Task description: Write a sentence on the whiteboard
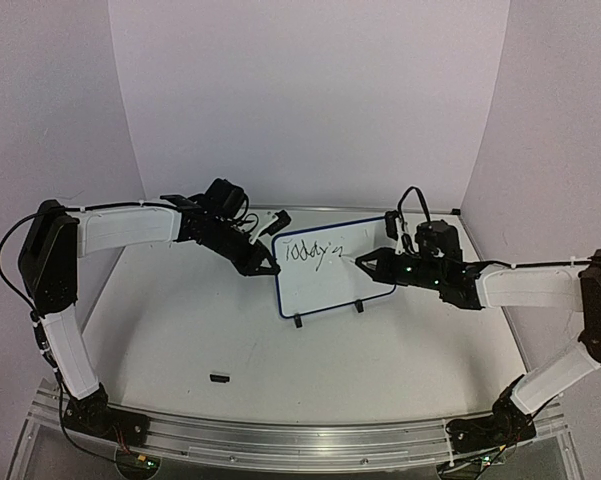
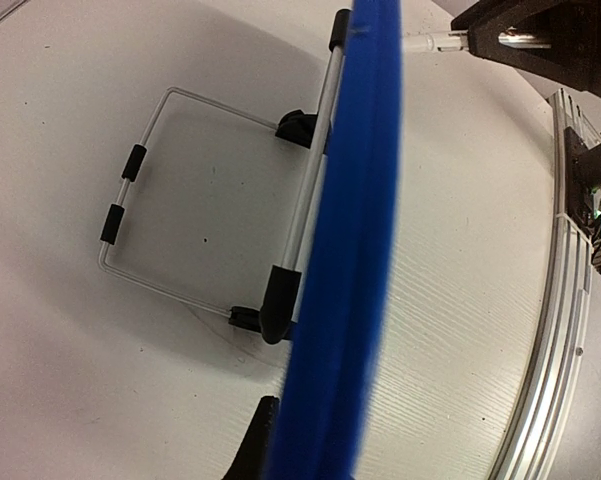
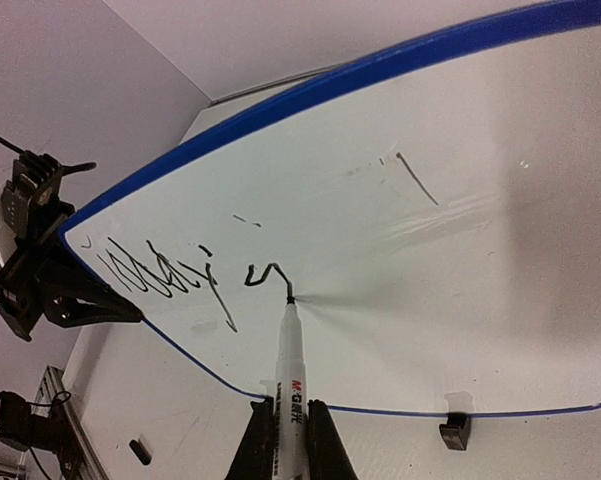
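The whiteboard (image 1: pixel 332 287) stands upright on its black feet at the middle of the table. Its blue rim (image 2: pixel 346 250) crosses the left wrist view. My left gripper (image 1: pixel 266 268) is shut on the board's left edge; one dark finger (image 2: pixel 254 440) shows beside the rim. My right gripper (image 3: pixel 288 432) is shut on a white marker pen (image 3: pixel 291 365). The pen's tip touches the board (image 3: pixel 460 300) at the end of a fresh stroke. The sentence (image 3: pixel 170 275) reads roughly "Today" plus the start of another word, also seen as small script (image 1: pixel 312 252) from above.
A small black cap (image 1: pixel 219 378) lies on the table in front of the board. The board's wire stand (image 2: pixel 140 210) rests on the table behind it. An aluminium rail (image 1: pixel 300 440) runs along the near edge. Pale walls close in the back and sides.
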Motion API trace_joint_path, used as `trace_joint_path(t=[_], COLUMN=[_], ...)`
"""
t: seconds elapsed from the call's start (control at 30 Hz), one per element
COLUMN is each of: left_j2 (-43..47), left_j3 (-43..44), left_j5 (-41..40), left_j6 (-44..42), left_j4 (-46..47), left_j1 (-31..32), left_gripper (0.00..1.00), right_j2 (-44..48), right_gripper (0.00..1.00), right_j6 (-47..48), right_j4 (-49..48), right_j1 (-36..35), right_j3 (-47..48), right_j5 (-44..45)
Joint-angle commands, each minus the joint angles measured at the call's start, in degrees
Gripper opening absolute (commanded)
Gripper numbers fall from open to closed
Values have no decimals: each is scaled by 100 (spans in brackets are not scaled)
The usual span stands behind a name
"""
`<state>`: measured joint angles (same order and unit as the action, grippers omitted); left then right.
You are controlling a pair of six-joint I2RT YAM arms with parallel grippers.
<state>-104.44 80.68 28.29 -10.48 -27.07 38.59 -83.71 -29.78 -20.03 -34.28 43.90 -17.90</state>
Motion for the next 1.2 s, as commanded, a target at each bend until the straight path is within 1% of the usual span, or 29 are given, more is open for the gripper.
trace_joint_path(t=[0.0, 0.27, 0.47, 0.53, 0.63, 0.77, 0.9, 1.17], left_j2=[-72, -67, -52, -43, -32, -32, -31, -30], left_j3=[228, 220, 211, 206, 195, 188, 184, 178], left_j5=[-281, -296, -303, -300, -280, -251, -245, -278], left_j6=[-128, -125, -121, -118, -116, -101, -100, -104], left_j4=[-152, -149, -141, -136, -120, -116, -110, -123], left_j1=[34, 34, 34, 35, 34, 34, 35, 33], left_gripper=[0, 0, 0, 0, 0, 0, 0, 0], right_j2=[-155, -45, 540, 801, 1177, 1478, 1513, 1183], right_gripper=[0, 0, 0, 0, 0, 0, 0, 0], right_j6=[61, -93, -248, -234, -80, 65, 173, 393], right_j4=[-90, -486, -661, -577, -156, 148, 236, 221], right_j1=[17, 15, 15, 18, 33, 200, 396, 582], right_j3=[175, 149, -140, -245, -293, -400, -483, -361], right_j5=[-176, -501, -582, -510, -333, -319, -446, -764])
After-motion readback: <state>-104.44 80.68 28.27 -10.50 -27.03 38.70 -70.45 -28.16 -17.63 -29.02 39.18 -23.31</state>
